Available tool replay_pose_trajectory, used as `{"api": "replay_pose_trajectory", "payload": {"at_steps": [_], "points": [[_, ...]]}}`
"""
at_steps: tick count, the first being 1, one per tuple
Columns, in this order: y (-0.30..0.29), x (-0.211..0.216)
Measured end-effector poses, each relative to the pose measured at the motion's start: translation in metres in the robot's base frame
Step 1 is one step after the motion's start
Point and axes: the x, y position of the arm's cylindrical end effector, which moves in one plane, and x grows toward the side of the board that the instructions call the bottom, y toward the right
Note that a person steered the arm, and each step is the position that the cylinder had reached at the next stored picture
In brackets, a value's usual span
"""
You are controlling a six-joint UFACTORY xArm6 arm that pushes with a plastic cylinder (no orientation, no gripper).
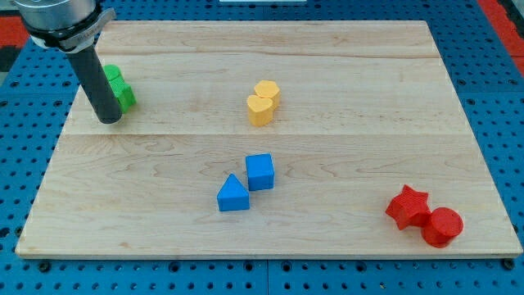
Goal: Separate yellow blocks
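Two yellow blocks sit touching near the board's upper middle: a yellow hexagonal block [268, 91] and, just below-left of it, a yellow heart-like block [259, 109]. My tip [109, 120] is far to their left, near the board's left edge, right beside the green blocks [119, 88] and partly covering them.
A blue cube [260, 171] and a blue triangle [232, 195] sit close together below the middle. A red star [407, 206] and a red cylinder [442, 226] touch at the lower right. The wooden board [344, 147] lies on a blue pegboard.
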Motion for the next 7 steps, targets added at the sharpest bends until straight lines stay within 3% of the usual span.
{"api": "replay_pose_trajectory", "payload": {"at_steps": [2, 5, 7], "points": [[-0.013, 0.040], [0.153, 0.066], [0.159, 0.001]]}}
